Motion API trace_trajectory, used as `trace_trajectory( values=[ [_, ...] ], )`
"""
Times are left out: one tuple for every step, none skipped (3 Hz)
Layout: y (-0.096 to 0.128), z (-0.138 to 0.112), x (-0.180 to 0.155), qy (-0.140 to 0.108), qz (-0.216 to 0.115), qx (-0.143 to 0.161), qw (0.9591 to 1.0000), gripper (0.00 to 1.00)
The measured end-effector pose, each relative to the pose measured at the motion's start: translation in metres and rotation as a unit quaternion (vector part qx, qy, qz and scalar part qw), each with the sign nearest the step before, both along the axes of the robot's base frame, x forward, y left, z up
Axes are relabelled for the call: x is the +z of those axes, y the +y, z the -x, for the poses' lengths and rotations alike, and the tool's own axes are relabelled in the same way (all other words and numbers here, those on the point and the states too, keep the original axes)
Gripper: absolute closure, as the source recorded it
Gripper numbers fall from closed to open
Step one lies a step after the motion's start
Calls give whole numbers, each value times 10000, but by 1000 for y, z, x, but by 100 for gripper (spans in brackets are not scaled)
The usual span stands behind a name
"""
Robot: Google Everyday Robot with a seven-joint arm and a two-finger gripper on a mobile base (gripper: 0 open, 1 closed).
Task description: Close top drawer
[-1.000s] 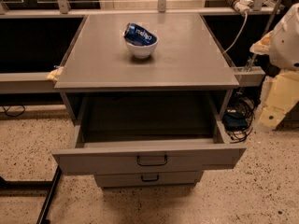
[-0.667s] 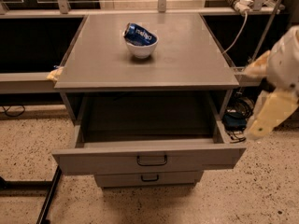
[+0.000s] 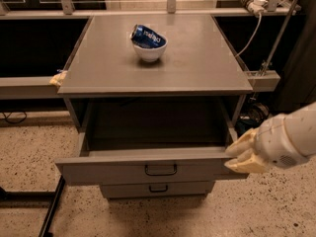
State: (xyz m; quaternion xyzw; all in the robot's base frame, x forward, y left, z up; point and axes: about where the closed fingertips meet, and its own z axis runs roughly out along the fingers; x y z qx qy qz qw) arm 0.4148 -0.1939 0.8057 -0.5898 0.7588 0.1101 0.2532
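The top drawer point(image 3: 148, 169) of the grey cabinet is pulled out wide, its deep dark box empty, its flat grey front carrying a dark loop handle point(image 3: 161, 170). My gripper point(image 3: 242, 157) comes in from the right on a white arm and sits at the right end of the drawer front, touching or nearly touching its corner. Its cream-coloured fingers point(image 3: 243, 166) are still partly open, closing, at that corner.
A white bowl point(image 3: 149, 51) holding a crushed blue can point(image 3: 146, 36) stands on the cabinet top point(image 3: 197, 68). A lower drawer front point(image 3: 158, 188) shows beneath. A metal rail and cable run at the right; a black frame leg point(image 3: 49, 211) lies on the speckled floor at left.
My arm has swung down and left from beside the cabinet's right side to the right corner of the drawer front. The drawer has not moved.
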Motion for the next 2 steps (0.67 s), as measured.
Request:
trace_trajectory(
  values=[
    [10, -12, -68, 133, -579, 28, 9982, 88],
    [10, -13, -80, 199, -644, 36, 9977, 100]
  ],
)
